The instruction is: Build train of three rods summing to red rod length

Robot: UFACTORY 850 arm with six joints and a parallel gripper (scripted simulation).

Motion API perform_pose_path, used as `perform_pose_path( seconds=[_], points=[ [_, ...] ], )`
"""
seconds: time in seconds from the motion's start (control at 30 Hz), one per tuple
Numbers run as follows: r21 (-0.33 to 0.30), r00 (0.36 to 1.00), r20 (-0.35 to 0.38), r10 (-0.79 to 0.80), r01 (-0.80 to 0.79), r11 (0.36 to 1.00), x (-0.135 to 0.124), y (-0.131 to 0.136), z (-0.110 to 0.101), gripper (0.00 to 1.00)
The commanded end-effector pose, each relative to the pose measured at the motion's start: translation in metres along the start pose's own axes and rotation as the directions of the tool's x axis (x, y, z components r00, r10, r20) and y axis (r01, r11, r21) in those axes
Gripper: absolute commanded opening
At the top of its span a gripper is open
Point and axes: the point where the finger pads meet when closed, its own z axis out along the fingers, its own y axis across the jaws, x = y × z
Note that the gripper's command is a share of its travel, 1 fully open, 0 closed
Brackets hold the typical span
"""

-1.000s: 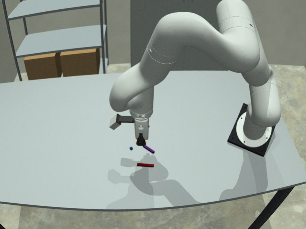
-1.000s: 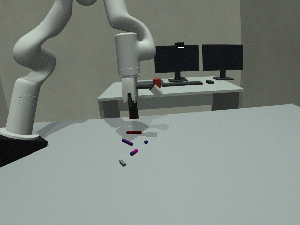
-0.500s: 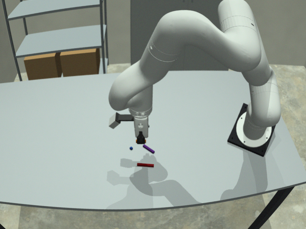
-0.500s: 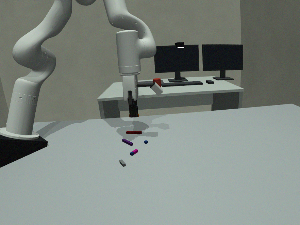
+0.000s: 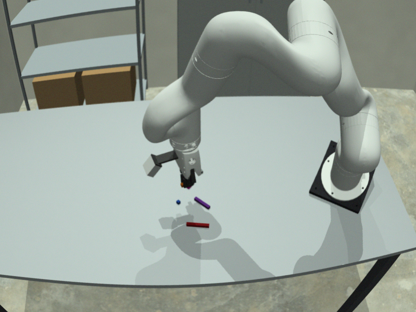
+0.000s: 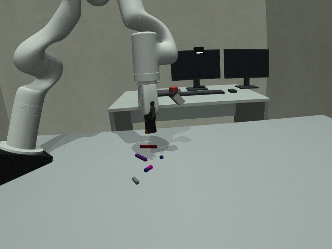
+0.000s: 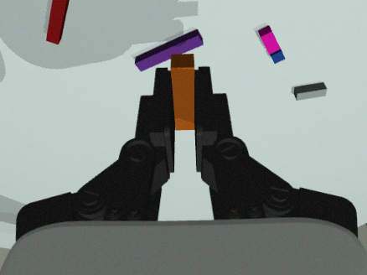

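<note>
The end effector (image 7: 183, 70) is clenched on the orange rod (image 7: 183, 93), held up off the worktop (image 6: 221, 177). On the wrist camera, the purple rod (image 7: 168, 49) lies just past its tip at twelve o'clock, the red rod (image 7: 59, 11) at ten, and the magenta rod (image 7: 269, 40) touching a blue rod (image 7: 277, 57) at two.

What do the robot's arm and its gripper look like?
The arm is smooth, rounded and off-white, with thin seam lines at its joints, on a white flange over a black square base plate. The gripper has black fingers. No cables show.
</note>
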Motion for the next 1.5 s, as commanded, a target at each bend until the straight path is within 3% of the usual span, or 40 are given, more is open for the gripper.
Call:
perform_pose_path(
  seconds=[0.0,0.4,0.57,1.17,1.47],
  points=[
    [0.005,0.986,-0.025,-0.165,0.165,0.986,0.000,0.016,0.000,0.04],
    [-0.003,0.882,-0.026,-0.470,0.470,0.883,-0.005,0.047,-0.001,0.04],
    [-0.004,0.851,-0.026,-0.525,0.525,0.851,-0.007,0.053,-0.001,0.04],
    [-0.004,0.846,-0.026,-0.532,0.532,0.847,-0.007,0.054,0.000,0.04],
    [-0.005,0.846,-0.026,-0.532,0.532,0.847,-0.006,0.054,0.024,0.04]
  ],
)
